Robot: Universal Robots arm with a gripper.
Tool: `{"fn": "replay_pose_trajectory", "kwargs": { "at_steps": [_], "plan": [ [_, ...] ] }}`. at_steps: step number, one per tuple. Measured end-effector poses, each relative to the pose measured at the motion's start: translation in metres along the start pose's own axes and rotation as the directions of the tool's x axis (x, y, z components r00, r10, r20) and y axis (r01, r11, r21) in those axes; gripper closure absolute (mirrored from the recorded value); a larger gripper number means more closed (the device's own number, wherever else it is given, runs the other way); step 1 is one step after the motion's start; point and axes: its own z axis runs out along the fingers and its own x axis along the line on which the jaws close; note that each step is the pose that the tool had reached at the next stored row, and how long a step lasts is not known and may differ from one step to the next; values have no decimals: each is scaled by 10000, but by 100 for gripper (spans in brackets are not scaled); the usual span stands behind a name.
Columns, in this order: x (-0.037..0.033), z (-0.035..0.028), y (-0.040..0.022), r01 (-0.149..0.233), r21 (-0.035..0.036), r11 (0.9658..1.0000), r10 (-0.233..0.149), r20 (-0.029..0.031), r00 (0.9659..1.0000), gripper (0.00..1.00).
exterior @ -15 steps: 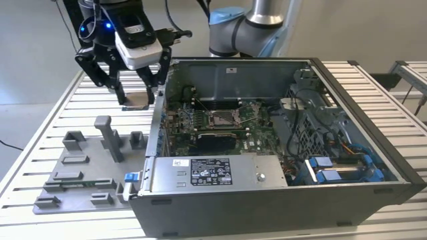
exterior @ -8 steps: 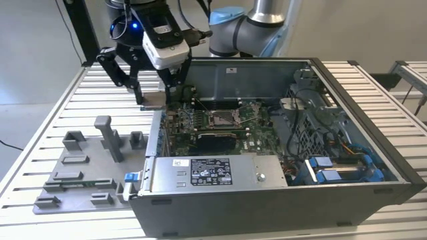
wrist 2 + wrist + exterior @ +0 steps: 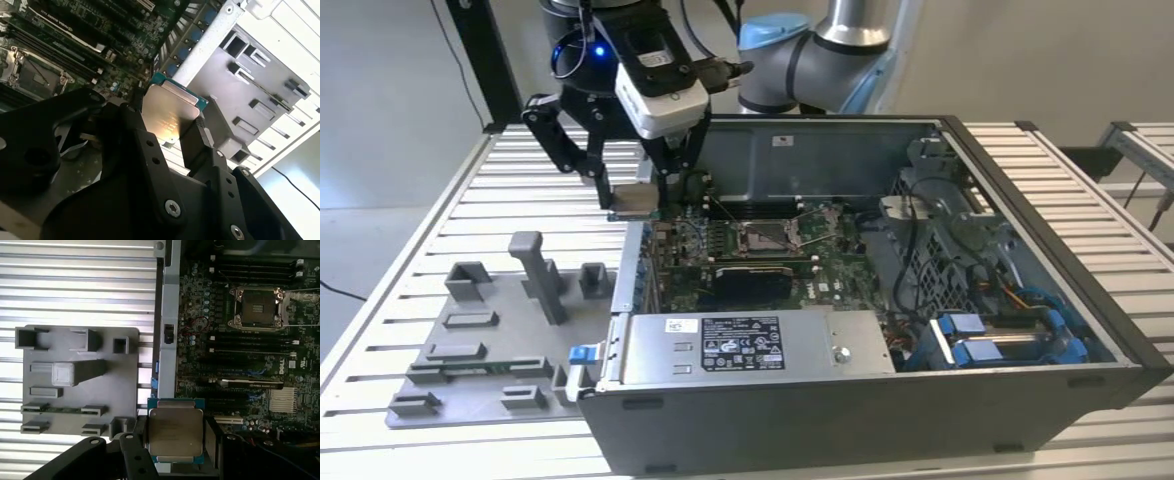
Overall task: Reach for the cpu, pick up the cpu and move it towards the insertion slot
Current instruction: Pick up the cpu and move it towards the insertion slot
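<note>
- Silvery metal tops the cpu (image 3: pixel 175 432), with a green border showing along its edges. The chip sits level between the black fingers (image 3: pixel 141 440) of the gripper (image 3: pixel 636 203), which are pressed against two opposite sides of it.
- Seen in the exterior view, the chip hangs over the wall of the computer case (image 3: pixel 854 410) on the exterior view's left. It looks lifted off the rim, and in the first wrist view it straddles that wall line.
- Inside the case, the insertion slot (image 3: pixel 765 237) lies on the motherboard (image 3: pixel 720 262) with its dark centre uncovered, well apart from the chip.
- Low board parts fill the stretch between chip and slot. The taller things stand at the sides: a silver box (image 3: pixel 747 345) along the near wall, and cables with blue clips (image 3: pixel 987 340) toward the exterior view's right.
- Outside the case, a grey fixture plate (image 3: pixel 474 350) with an upright post rests on the slatted table (image 3: pixel 440 225), apart from the fingers.
</note>
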Motion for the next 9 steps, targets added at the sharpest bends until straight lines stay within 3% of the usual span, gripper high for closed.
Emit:
{"fn": "replay_pose_trajectory", "kwargs": {
  "at_steps": [9],
  "plan": [
    [-51, 0, -1, 1, 0, 10000, -1, 0, 10000, 100]
  ]
}}
